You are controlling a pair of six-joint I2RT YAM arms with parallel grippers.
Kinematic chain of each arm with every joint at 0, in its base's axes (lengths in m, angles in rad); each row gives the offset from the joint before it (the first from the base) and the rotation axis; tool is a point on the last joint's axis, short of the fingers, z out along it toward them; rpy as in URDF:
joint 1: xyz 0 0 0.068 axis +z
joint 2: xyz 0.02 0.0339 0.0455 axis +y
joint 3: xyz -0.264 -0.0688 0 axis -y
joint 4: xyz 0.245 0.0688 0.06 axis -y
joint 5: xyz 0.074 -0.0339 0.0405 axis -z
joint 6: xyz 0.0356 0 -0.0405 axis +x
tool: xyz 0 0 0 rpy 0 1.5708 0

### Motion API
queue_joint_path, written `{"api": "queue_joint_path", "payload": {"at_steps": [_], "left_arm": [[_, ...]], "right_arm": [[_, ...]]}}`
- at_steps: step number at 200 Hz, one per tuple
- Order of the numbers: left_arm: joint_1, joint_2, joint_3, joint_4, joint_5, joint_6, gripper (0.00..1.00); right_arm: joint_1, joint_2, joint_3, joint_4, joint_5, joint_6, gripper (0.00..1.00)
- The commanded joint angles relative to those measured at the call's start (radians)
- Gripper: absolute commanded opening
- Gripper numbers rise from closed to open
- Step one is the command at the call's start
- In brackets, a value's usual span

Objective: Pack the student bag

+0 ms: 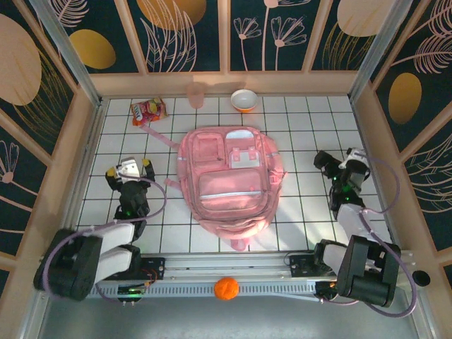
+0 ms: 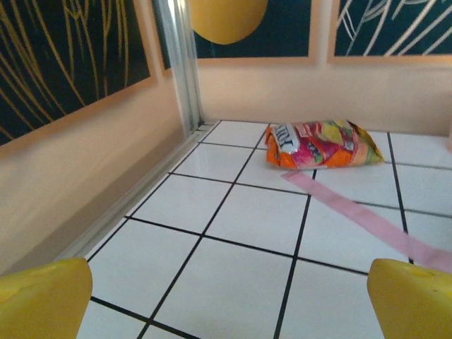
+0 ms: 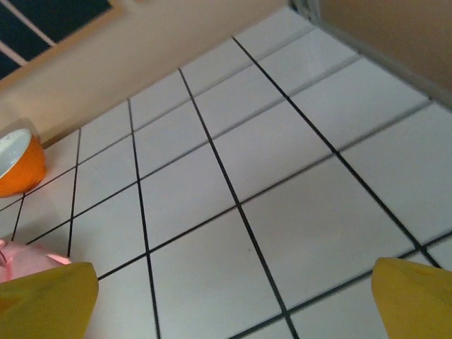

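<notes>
The student bag, a large pink backpack with white zip trim, lies flat in the middle of the tiled table with its pockets facing up. Left of the bag, my left gripper stands open over bare tiles, its yellow fingers wide apart with nothing between them. One pink strap of the bag runs across the tiles ahead of it. My right gripper stands open on the bag's right, its yellow fingers spread over bare tiles. A corner of the bag shows at the left edge of the right wrist view.
A colourful snack packet lies at the back left. A pink cup and an orange bowl stand by the back wall. An orange ball rests on the near rail. Wooden walls enclose the table.
</notes>
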Motion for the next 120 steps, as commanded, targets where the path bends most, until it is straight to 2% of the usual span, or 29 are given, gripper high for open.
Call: {"api": "queue_joint_path", "payload": {"at_steps": [1,6,10,24,36,45,50,60,68,72,85,120], "left_arm": [[0.035,0.266,-0.064,0.560,0.189,0.078,0.99],[0.043,0.362,-0.084,0.719,0.178,0.072,0.99],[0.061,0.386,-0.077,0.741,0.167,0.043,0.99],[0.113,0.301,0.020,0.437,0.202,-0.017,0.99],[0.161,0.310,0.129,0.242,0.245,-0.066,0.99],[0.223,0.293,0.139,0.184,0.351,-0.107,0.99],[0.227,0.294,0.131,0.204,0.354,-0.108,0.99],[0.226,0.294,0.129,0.210,0.356,-0.107,0.99],[0.226,0.294,0.130,0.206,0.355,-0.106,0.99],[0.226,0.297,0.129,0.214,0.354,-0.105,0.99],[0.226,0.295,0.132,0.204,0.359,-0.104,0.99],[0.226,0.295,0.133,0.201,0.364,-0.100,0.99]], "right_arm": [[0.042,0.054,-0.154,0.558,0.006,-0.171,0.99],[0.047,0.093,-0.182,0.636,-0.013,-0.180,0.99],[0.050,0.117,-0.193,0.673,-0.032,-0.172,0.99],[0.069,0.219,-0.191,0.733,-0.057,-0.170,0.99],[0.091,0.292,-0.196,0.844,-0.056,-0.157,0.99],[0.104,0.357,-0.168,0.845,-0.050,-0.169,0.99],[0.114,0.407,-0.155,0.856,-0.038,-0.176,0.99],[0.142,0.537,-0.136,0.993,0.008,-0.181,0.99],[0.147,0.474,-0.090,0.769,0.011,-0.197,0.99],[0.151,0.464,-0.060,0.717,0.026,-0.196,0.99],[0.188,0.490,-0.085,0.811,0.068,-0.224,0.99],[0.184,0.487,-0.076,0.789,0.081,-0.214,0.99]]}}
